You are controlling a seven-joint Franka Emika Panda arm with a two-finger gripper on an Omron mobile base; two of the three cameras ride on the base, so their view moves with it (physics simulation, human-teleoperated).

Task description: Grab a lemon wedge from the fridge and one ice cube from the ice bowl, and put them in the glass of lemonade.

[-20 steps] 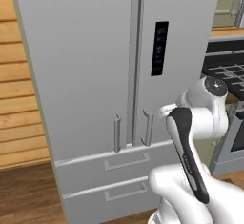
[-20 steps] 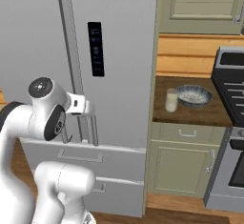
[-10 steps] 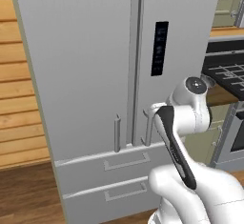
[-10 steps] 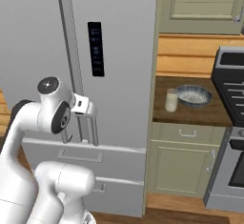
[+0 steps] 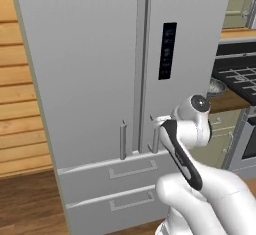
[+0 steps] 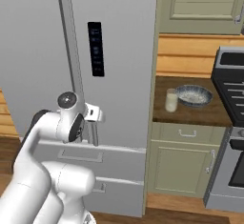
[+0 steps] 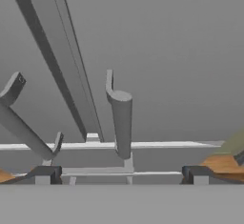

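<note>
The grey double-door fridge (image 5: 95, 54) (image 6: 43, 46) stands shut, so the lemon wedge is hidden. My gripper (image 5: 158, 123) (image 6: 96, 119) (image 7: 121, 173) is open, close in front of the upper end of the right door's bar handle (image 7: 121, 123) (image 5: 155, 140). In the hand view that handle lies midway between my two fingertips, with clear gaps on both sides. The left door's handle (image 7: 19, 127) (image 5: 122, 140) is off to the side. On the counter to the right stand the glass of lemonade (image 6: 171, 100) and the speckled ice bowl (image 6: 193, 95).
Two fridge drawers (image 5: 110, 171) sit below the doors. A black panel (image 6: 95, 49) is on the right door. A dark stove (image 6: 232, 87) flanks the wooden counter (image 6: 190, 117), with beige cabinets (image 6: 183, 163) under it. A wood-panelled wall (image 5: 20, 104) is left of the fridge.
My arm has reached forward, carrying the hand left and closer to the right door's handle. The jaws stayed open. Fridge, glass and bowl have not moved.
</note>
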